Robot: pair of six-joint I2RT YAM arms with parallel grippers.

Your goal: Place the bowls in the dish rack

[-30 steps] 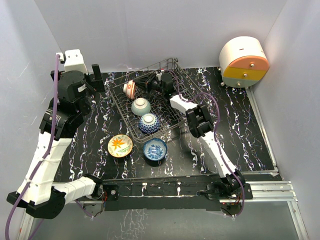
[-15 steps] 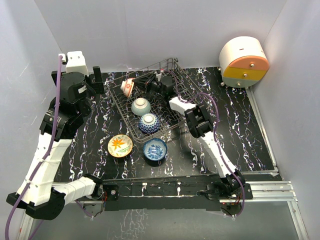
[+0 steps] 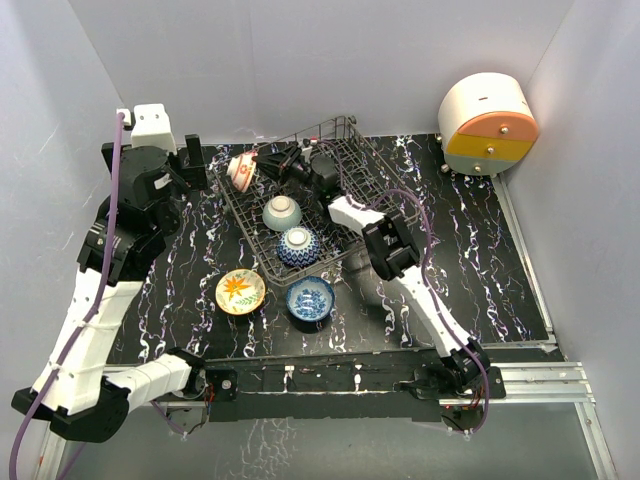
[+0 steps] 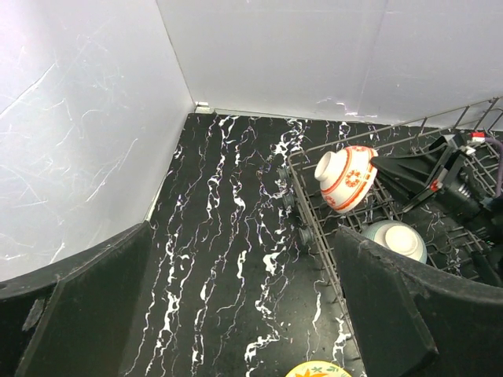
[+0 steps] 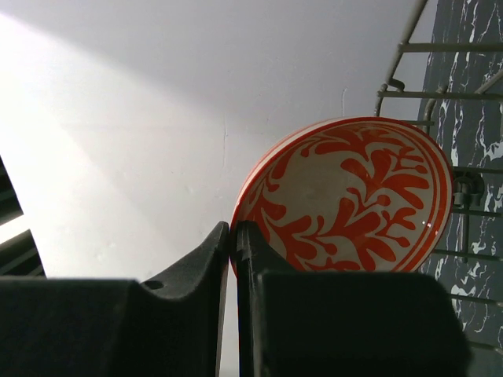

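My right gripper [image 3: 263, 164] [image 5: 233, 229] is shut on the rim of the orange-red bowl [image 3: 240, 168] [image 4: 346, 177] [image 5: 354, 196]. It holds the bowl on its side over the far left corner of the dish rack [image 3: 337, 124] [image 4: 313, 224]. Inside the rack sit a grey-green bowl [image 3: 282, 211] [image 4: 397, 239] and an upturned blue-white bowl [image 3: 298, 245]. In front of the rack, on the table, lie a yellow-orange bowl [image 3: 240, 291] and a blue bowl [image 3: 311, 298]. My left gripper [image 3: 190, 157] [image 4: 244, 314] stands open and empty over the table, left of the rack.
A round white-orange-yellow drawer unit [image 3: 488, 125] stands at the far right corner. White walls close in the left, back and right sides. A metal rail [image 3: 520, 375] runs along the near edge by the arm bases.
My right gripper has carried the orange-red bowl leftward along the rack's far side to its far left corner. The left arm has hardly moved.
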